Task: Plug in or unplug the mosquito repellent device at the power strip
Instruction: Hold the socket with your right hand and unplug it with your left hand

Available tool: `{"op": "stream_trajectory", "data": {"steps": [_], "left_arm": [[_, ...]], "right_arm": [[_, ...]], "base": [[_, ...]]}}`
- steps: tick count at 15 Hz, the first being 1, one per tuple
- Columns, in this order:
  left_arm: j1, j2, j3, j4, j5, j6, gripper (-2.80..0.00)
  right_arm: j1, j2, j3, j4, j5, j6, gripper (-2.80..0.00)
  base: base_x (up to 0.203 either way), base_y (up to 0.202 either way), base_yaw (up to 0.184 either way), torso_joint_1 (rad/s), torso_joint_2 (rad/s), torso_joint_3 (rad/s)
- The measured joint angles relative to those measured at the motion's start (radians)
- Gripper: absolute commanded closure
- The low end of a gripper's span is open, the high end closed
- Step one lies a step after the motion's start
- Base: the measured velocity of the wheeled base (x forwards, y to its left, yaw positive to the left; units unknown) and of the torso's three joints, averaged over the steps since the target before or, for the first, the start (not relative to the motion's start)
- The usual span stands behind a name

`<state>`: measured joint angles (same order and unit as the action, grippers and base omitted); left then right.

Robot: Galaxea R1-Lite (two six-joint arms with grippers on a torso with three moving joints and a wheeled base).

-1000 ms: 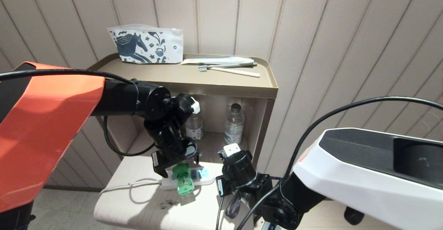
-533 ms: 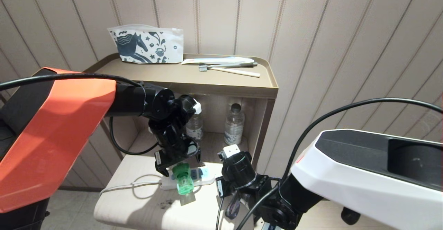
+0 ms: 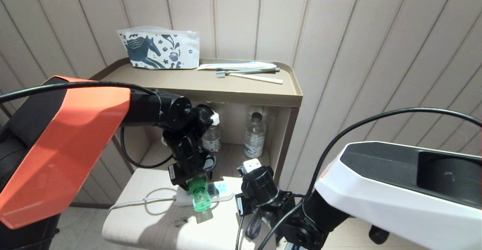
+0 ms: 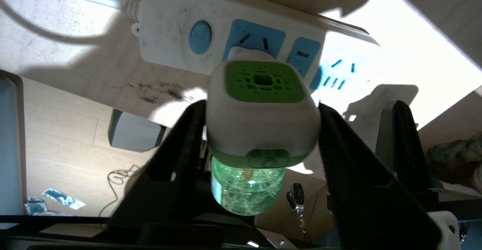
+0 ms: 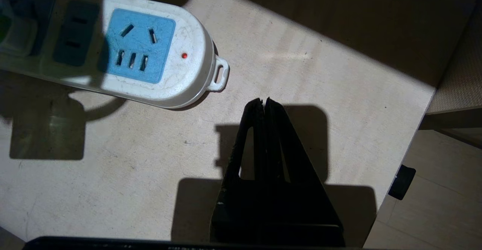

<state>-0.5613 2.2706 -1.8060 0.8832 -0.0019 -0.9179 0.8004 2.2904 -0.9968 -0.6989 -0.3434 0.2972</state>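
Left gripper point(image 4: 262, 129) down over the mosquito repellent device point(image 4: 261, 107), fingers point(image 4: 180, 137) against its two white sides, clamped or very nearly so; no gap visible in the left wrist view. Device seated on the power strip point(image 3: 222, 194), near the strip's cord end, green vented top facing up, translucent bottle sticking out toward the near edge of the counter point(image 3: 150, 223). Looks plugged in, though prongs hidden under the body. Grip taken on the hard white housing rather than the bottle, probably so a straight pull or push goes through the plug and not the bottle neck.

Strip lying flat across the counter, cord point(image 3: 131, 204) trailing off left in a loop, blue sockets up, red light on at the far-right end point(image 5: 184, 55). Two sockets to the right of the device free.

Right gripper point(image 5: 262, 105) parked just right of the strip's end, low over the counter, fingers pressed together, holding nothing, not touching the strip. Possibly placed there to pin the strip down if it lifts; cannot tell.

Judgement: grasp stage, likely before an unplug pull. Risk: strip light and unsecured, may rise with the device.

Behind: open shelf with two water bottles point(image 3: 254, 135); on the tan top, a patterned pouch point(image 3: 160, 49) and toothbrushes point(image 3: 248, 75). Not involved.
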Motion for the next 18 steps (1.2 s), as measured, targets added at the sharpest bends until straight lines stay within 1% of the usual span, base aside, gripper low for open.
{"op": "stream_trajectory", "data": {"steps": [7,10,14,18], "left_arm": [[0.006,0.008,0.007,0.001,-0.004,0.003,0.0],[0.025,0.003,0.011,0.015,-0.01,0.006,0.0],[0.028,0.008,-0.002,0.021,-0.007,0.008,0.0],[0.028,0.01,-0.005,0.021,-0.007,0.009,0.0]], "right_arm": [[-0.001,0.015,-0.009,-0.038,-0.001,-0.003,0.0],[0.003,0.023,-0.047,-0.035,0.0,-0.003,0.0],[0.005,0.051,-0.108,-0.025,-0.001,-0.002,0.0],[0.019,0.064,-0.12,-0.033,0.0,0.003,0.0]], "base": [[0.0,0.0,0.0,0.0,0.0,0.0],[0.0,0.0,0.0,0.0,0.0,0.0],[0.0,0.0,0.0,0.0,0.0,0.0],[0.0,0.0,0.0,0.0,0.0,0.0]]}}
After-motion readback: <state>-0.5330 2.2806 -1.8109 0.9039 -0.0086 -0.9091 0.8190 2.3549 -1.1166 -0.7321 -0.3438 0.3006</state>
